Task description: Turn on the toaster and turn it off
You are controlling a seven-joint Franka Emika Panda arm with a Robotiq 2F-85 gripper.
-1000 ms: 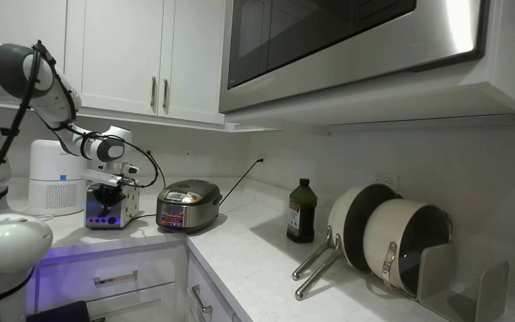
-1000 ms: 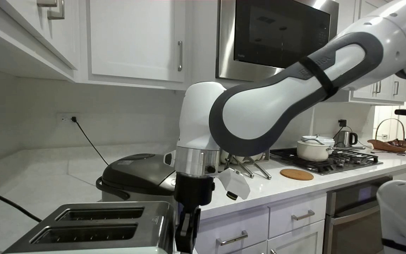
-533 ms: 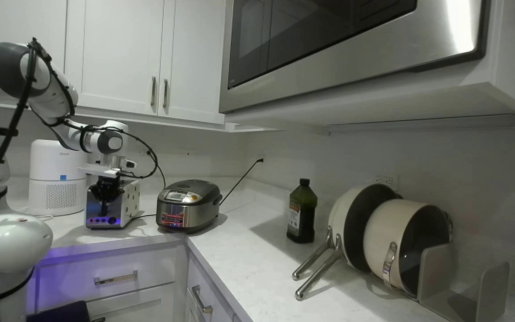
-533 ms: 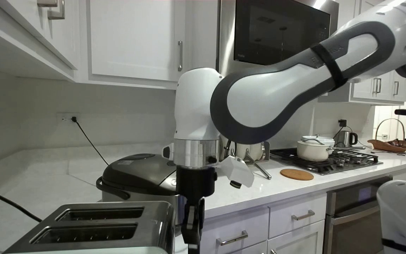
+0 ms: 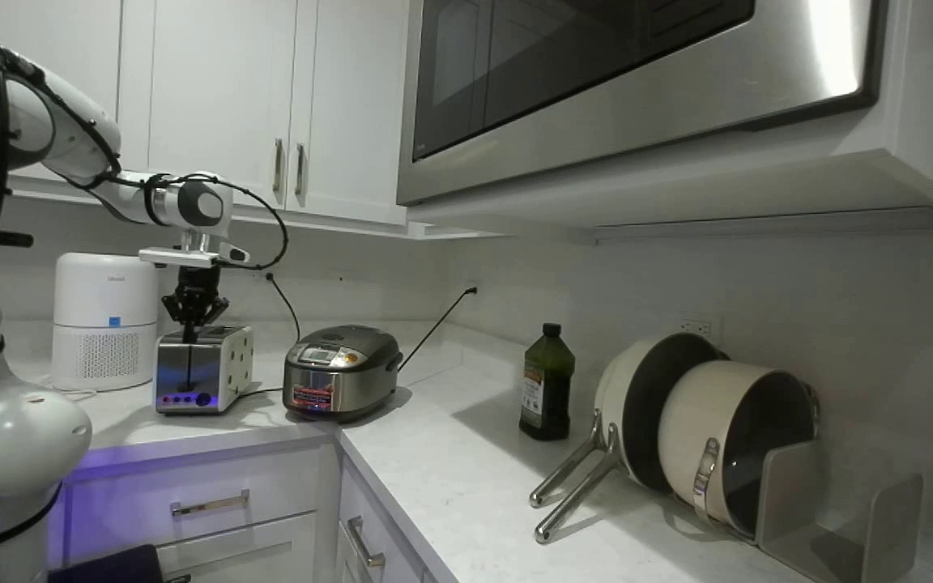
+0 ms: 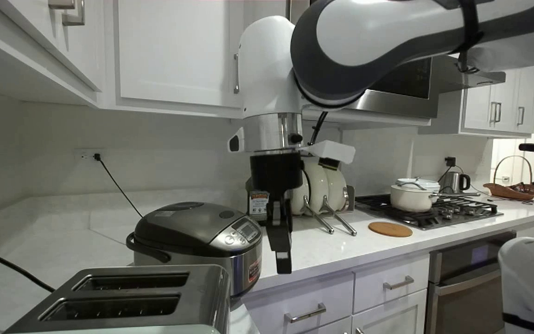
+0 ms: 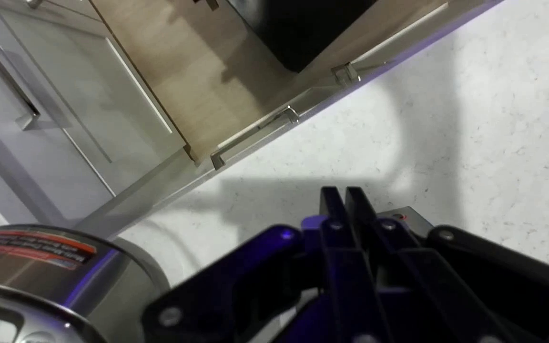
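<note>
The wrist view shows the gripper (image 7: 342,194) clenched almost fully, a narrow slit between its fingertips (image 7: 330,202). In an exterior view it hangs apart from the front of the 2-slot toaster (image 6: 206,288), which stands on the table (image 5: 442,461) between a white cylindrical appliance (image 5: 106,300) and a rice cooker (image 5: 345,376).

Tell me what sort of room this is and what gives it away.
It's a kitchen, probably in a home, though that part is a guess. The signs: a stove with a pot on it, a built-in microwave, and a toaster on the counter.
</note>
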